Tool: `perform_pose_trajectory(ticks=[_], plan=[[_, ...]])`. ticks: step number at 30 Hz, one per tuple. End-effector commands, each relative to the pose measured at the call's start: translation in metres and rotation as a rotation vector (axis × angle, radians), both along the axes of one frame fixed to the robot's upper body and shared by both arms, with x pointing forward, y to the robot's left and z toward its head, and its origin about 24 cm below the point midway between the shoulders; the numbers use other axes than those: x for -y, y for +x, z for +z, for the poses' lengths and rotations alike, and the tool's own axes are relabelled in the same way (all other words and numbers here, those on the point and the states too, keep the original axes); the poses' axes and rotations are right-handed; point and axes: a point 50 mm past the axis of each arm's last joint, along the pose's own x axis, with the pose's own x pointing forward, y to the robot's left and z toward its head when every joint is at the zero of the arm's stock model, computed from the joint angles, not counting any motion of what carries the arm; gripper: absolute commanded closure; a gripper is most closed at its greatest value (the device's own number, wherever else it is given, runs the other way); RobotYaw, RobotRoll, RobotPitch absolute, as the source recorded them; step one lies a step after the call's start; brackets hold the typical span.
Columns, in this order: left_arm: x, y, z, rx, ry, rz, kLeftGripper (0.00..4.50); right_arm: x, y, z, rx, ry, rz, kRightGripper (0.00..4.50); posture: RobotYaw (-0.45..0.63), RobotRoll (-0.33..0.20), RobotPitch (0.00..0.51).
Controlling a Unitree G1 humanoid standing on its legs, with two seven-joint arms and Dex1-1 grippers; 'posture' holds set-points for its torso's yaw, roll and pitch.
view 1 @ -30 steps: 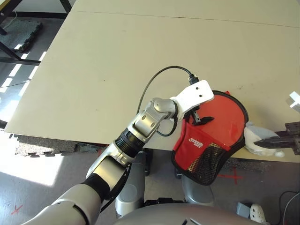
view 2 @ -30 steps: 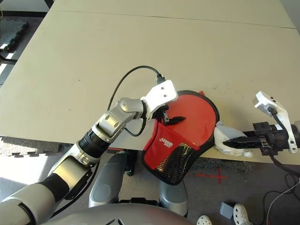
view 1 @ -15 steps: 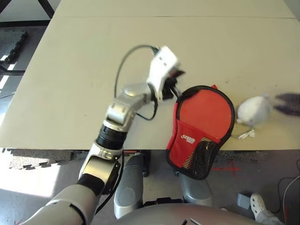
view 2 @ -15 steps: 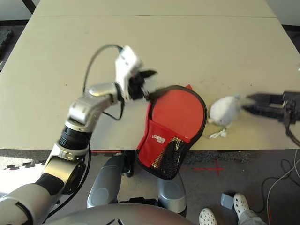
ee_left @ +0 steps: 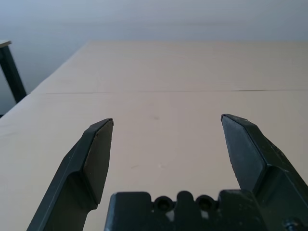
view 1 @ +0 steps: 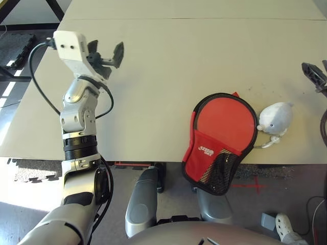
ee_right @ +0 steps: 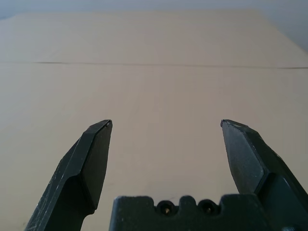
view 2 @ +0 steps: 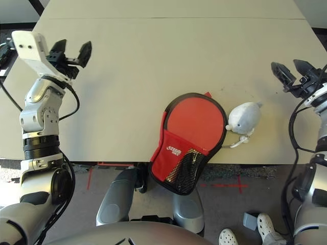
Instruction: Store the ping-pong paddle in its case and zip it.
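Both grippers are wide open and holding nothing, the left gripper well off to the case's left and the right gripper off to its right. The case lies between them, tail hanging over the table edge, plush charm touching its right side. Looks like soft, floppy, light fabric, so I'd pinch the black zipper rim or the charm rather than the flat face

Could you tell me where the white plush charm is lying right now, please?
In the head views the plush charm lies on the table near its front edge, on the robot's right, just beside the red case.
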Motion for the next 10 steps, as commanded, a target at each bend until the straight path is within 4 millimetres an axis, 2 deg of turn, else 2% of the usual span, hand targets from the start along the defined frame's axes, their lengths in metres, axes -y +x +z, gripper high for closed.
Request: perform_pose_trajectory(ticks=[1, 10], plan=[[-0.016, -0.002, -0.015, -0.016, 0.008, 0.084, 0.0, 0.008, -0.002, -0.001, 0.051, 0.018, -0.118, 0.02, -0.02, 0.0, 0.174], [-0.018, 0.002, -0.026, -0.046, 0.015, 0.092, 0.0, 0.006, -0.001, -0.01, 0.052, 0.029, -0.166, 0.02, -0.04, 0.0, 0.176]])
